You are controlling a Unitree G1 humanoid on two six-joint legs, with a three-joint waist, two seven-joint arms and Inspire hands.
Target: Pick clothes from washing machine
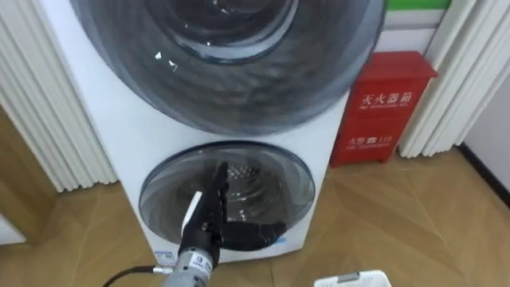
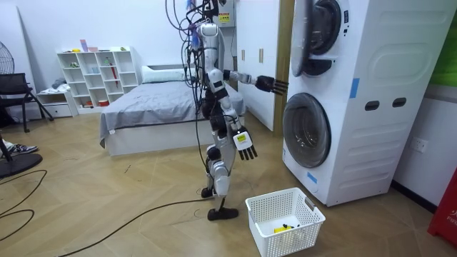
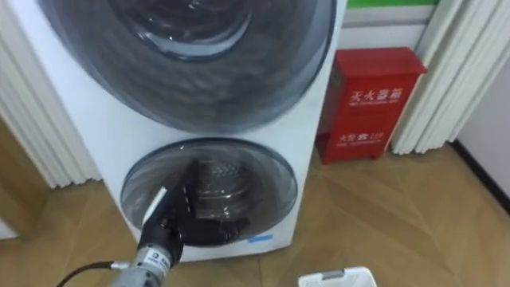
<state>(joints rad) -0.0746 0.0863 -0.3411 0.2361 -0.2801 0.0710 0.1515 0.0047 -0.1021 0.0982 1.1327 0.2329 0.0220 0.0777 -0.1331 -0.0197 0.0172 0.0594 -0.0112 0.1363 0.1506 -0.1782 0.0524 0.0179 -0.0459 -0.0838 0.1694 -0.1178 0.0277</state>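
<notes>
Robot's left hand point(image 1: 207, 214), fingers straight, fronts the white washing machine point(image 2: 371, 86) at its lower round glass door point(image 1: 279, 179). Right hand point(image 2: 245, 143) hangs loose-fingered.

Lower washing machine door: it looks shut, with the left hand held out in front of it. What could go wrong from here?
1. The lower door is closed, and the open left hand points at its glass rather than at an edge, so it may slide off without opening it.
2. The white basket sits on the floor close to the robot's feet; a step forward could knock it away.
</notes>
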